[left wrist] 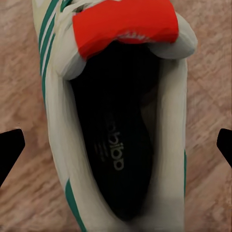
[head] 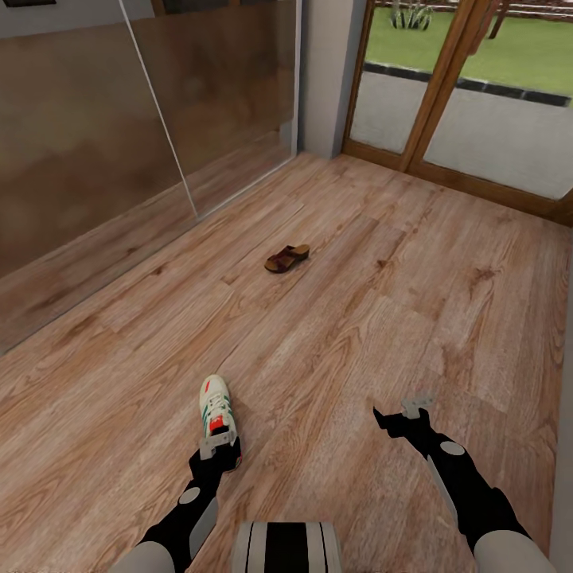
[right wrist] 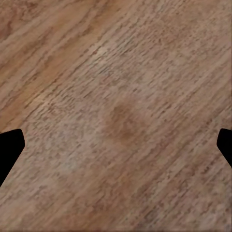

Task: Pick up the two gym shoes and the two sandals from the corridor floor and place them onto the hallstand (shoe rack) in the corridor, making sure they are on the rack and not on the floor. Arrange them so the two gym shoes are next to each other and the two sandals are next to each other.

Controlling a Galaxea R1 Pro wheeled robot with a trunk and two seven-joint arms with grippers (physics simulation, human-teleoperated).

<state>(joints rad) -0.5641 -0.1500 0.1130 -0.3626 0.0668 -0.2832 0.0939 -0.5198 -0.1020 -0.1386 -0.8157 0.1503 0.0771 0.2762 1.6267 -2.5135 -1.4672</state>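
Wood-grain corridor floor [head: 358,263] fills the head view, bounded by a glossy brown wall panel [head: 95,135] at 10 o'clock and a wood-framed glass door [head: 469,95] at 1 o'clock. One gym shoe [head: 215,410] lies low at 7 o'clock, toe pointing away; the left gripper [head: 218,447] hangs directly over its heel end. One sandal [head: 287,258] lies well apart, near the centre toward 12 o'clock. The right gripper [head: 402,418] hovers over bare planks at 5 o'clock, its fingers parted

Left wrist view: the gym shoe [left wrist: 121,125] sits between the spread gripper [left wrist: 116,145] fingertips [left wrist: 9,147], red tongue at 12 o'clock, dark insole open beneath; neither tip touches the shoe

Right wrist view: plank floor [right wrist: 116,96] lies beneath the wide-spread right gripper [right wrist: 116,145], black fingertips [right wrist: 9,147] at 9 and 3 o'clock
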